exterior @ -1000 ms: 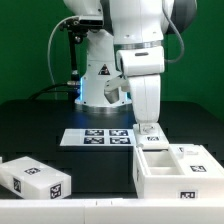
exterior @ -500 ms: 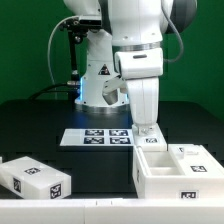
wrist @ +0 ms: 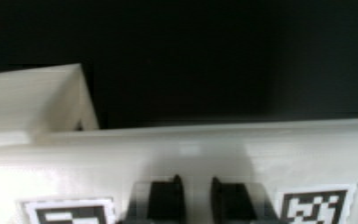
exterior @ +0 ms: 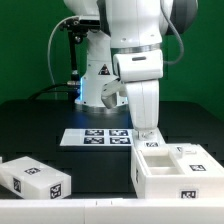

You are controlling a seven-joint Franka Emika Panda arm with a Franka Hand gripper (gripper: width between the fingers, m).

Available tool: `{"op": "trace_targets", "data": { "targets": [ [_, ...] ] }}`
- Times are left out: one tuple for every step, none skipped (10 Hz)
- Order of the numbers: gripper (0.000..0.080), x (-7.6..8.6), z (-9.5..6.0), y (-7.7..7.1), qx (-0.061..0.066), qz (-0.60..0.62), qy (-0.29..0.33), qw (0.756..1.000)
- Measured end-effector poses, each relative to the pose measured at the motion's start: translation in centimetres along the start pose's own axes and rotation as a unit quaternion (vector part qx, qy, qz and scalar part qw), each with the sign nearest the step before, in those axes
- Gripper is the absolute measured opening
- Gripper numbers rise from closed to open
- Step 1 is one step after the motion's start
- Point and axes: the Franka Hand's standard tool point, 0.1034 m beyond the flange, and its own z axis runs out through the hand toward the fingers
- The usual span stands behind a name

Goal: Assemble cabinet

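The white cabinet body [exterior: 160,172], an open box with compartments and square tags, lies at the exterior view's right. My gripper [exterior: 148,133] stands straight down over its far wall. In the wrist view the two dark fingers [wrist: 158,200] sit close together with part of a white sliding door between them, and a tag shows on either side. The gripper [wrist: 194,200] is shut on that door. A second white cabinet piece [exterior: 35,178] with tags lies at the front of the exterior view's left, far from the gripper.
The marker board [exterior: 97,137] lies flat on the black table just beside the cabinet body, toward the exterior view's left. The robot's base [exterior: 100,85] stands behind it. A green wall closes the back.
The gripper has shifted slightly toward the exterior view's front, and the cabinet body has stayed where it was. The piece at the left has not moved.
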Motion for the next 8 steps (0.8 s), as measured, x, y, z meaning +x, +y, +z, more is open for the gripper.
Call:
{"op": "trace_targets", "data": {
  "targets": [
    [0.0064, 0.0, 0.0, 0.0, 0.0, 0.006, 0.0, 1.0],
    [0.0064, 0.0, 0.0, 0.0, 0.0, 0.006, 0.0, 1.0],
    [0.0064, 0.0, 0.0, 0.0, 0.0, 0.007, 0.0, 1.0],
    [0.0064, 0.0, 0.0, 0.0, 0.0, 0.007, 0.0, 1.0],
    [0.0064, 0.0, 0.0, 0.1, 0.001, 0.007, 0.0, 1.0],
    [0.0064, 0.1, -0.1, 1.0, 0.002, 0.007, 0.003, 1.0],
    [0.0064, 0.3, -0.1, 2.3, 0.002, 0.009, 0.006, 1.0],
    [0.0064, 0.3, -0.1, 3.6, -0.001, 0.008, 0.01, 1.0]
  ]
}}
